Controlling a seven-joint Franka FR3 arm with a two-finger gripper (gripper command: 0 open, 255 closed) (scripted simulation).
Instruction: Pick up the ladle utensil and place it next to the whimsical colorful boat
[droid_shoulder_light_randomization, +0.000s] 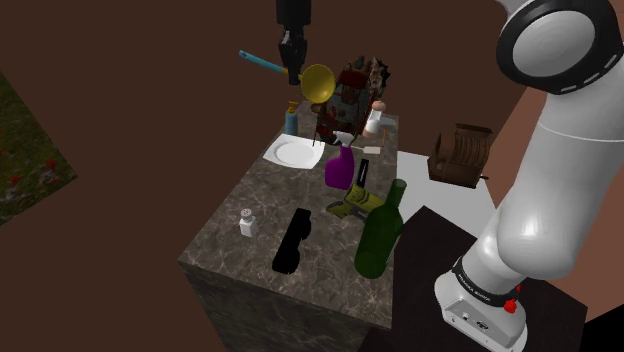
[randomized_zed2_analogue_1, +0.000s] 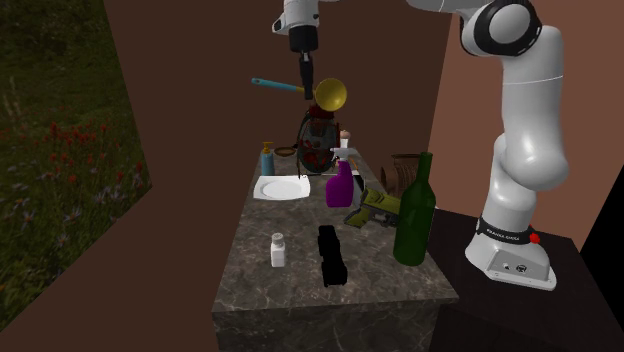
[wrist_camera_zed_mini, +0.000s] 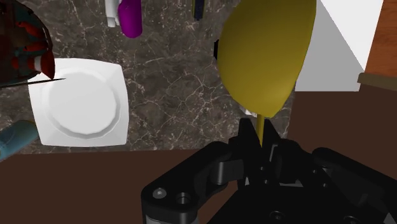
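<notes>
gripper (droid_shoulder_light_randomization: 292, 66) points straight down, arm (droid_shoulder_light_randomization: 545, 200) extended high over counter (droid_shoulder_light_randomization: 325, 278), fingers clamped narrow on yellow ladle (droid_shoulder_light_randomization: 318, 82) above boat (droid_shoulder_light_randomization: 354, 88).

Counter top (droid_shoulder_light_randomization: 290, 190): dark veined stone, polished look. Plate (wrist_camera_zed_mini: 79, 102): smooth, white, faint sheen. Ladle (wrist_camera_zed_mini: 267, 57): smooth yellow bowl, matt. Spray bottle (droid_shoulder_light_randomization: 338, 168) beside the plate: purple, shiny plastic. Bottle (droid_shoulder_light_randomization: 380, 240) well apart from the plate: green glass, glossy.

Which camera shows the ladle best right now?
The second exterior view: the whole ladle, blue handle to yellow bowl, hangs in the gripper against a plain wall. The shoulder view shows it partly against the boat; the wrist view, its bowl close up.
</notes>
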